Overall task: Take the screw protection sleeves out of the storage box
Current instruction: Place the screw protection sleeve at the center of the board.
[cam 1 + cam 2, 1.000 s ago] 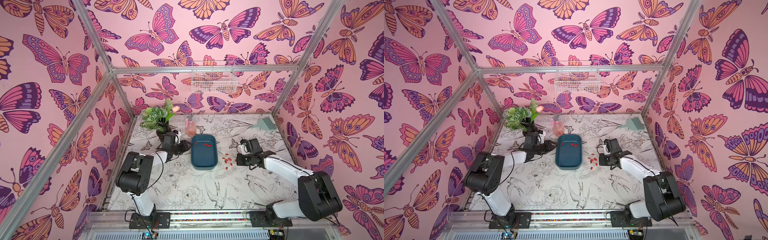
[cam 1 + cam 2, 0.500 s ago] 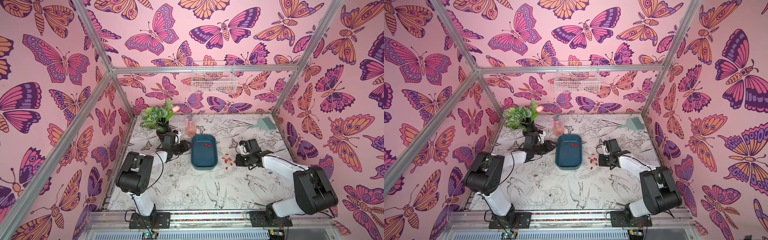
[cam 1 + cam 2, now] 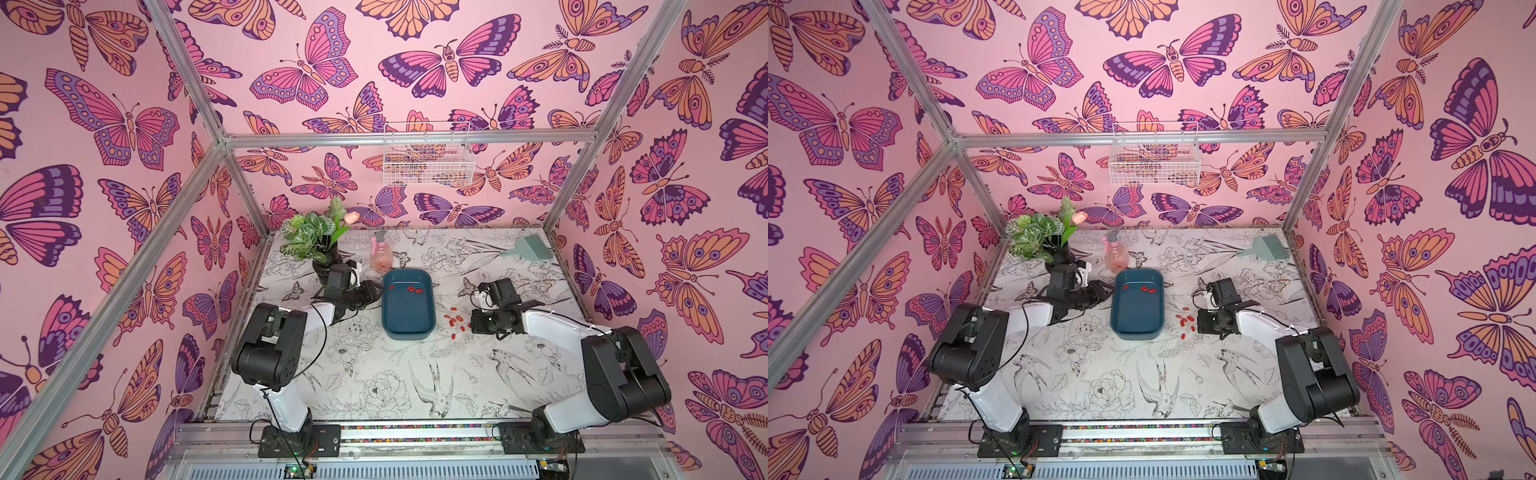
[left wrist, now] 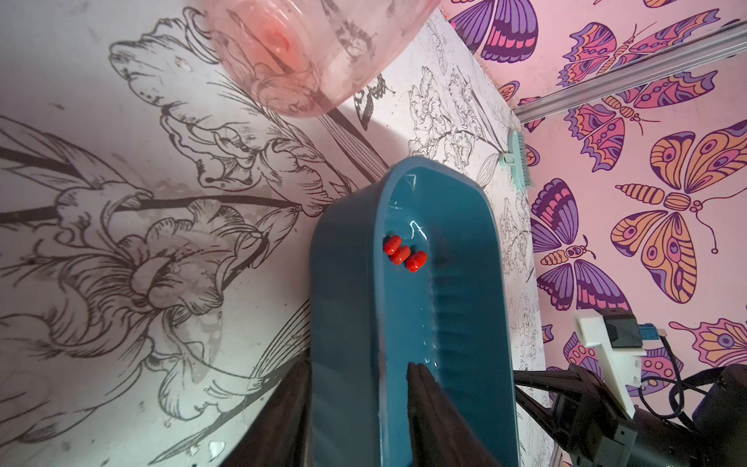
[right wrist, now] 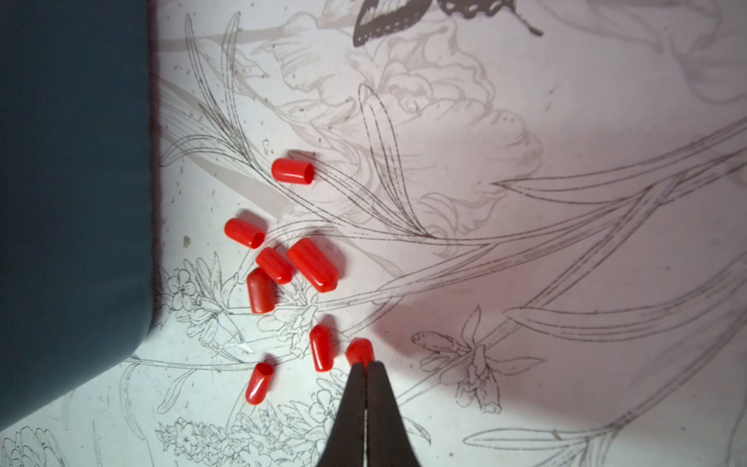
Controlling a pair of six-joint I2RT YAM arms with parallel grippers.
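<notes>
- Flower-printed tabletop inside butterfly walls; the storage box sits mid-table.
- A few screw protection sleeves lie inside the box at its far end. The loose sleeves are scattered on the table just beside its right wall.
- Risk: your fingers only straddle one wall, so the box may slip or twist if tilted, and sleeves may roll.
- Risk: closed tips pressing a round cap may flick it away.
- Left gripper: the arm lies low at the box's left, with one finger inside the wall and one outside, not clamped on it.
- Right gripper: it sits low at the box's right, fingers pressed together, tips touching one sleeve. It is not pinched.
</notes>
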